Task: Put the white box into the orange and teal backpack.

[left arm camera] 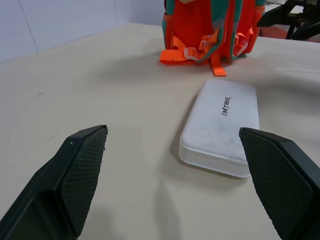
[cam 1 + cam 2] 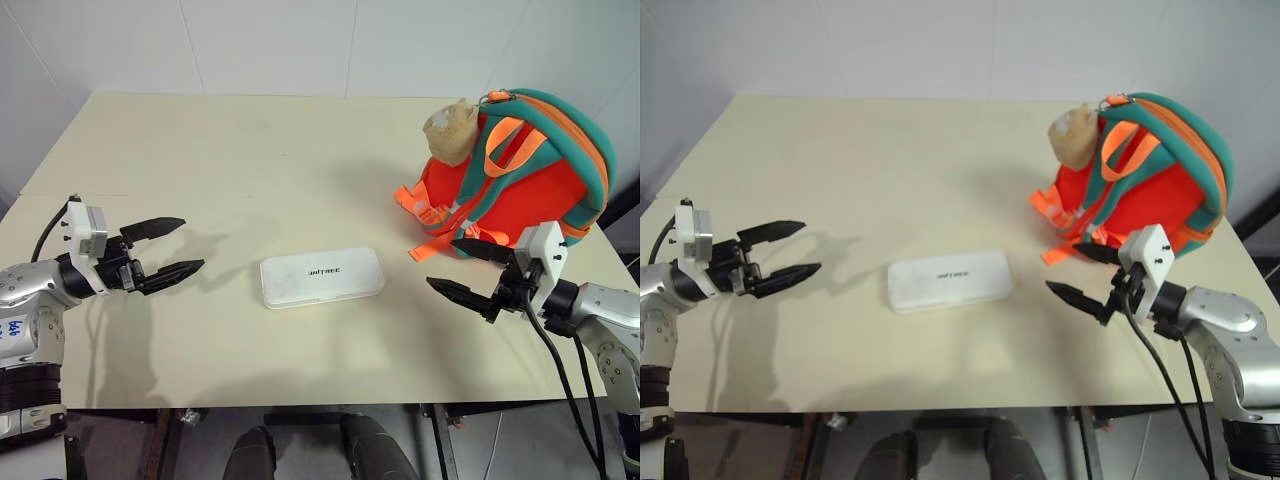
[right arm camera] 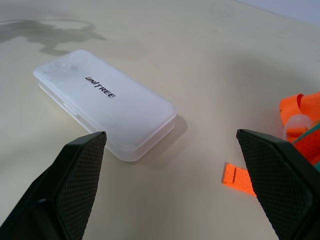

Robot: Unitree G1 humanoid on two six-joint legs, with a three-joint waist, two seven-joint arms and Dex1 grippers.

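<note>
One white box [image 2: 322,277] is seen lying flat on the worktop [image 2: 250,150], between the two grippers and apart from both. The left gripper [image 2: 166,249] is held with its jaws spread wide and empty, pointed toward the box. The right gripper [image 2: 468,270] is likewise wide open with nothing in it, the box lying just ahead of its jaws. One backpack [image 2: 520,170] stands upright just behind the right gripper, with one plush toy [image 2: 452,128] attached at its top.
</note>
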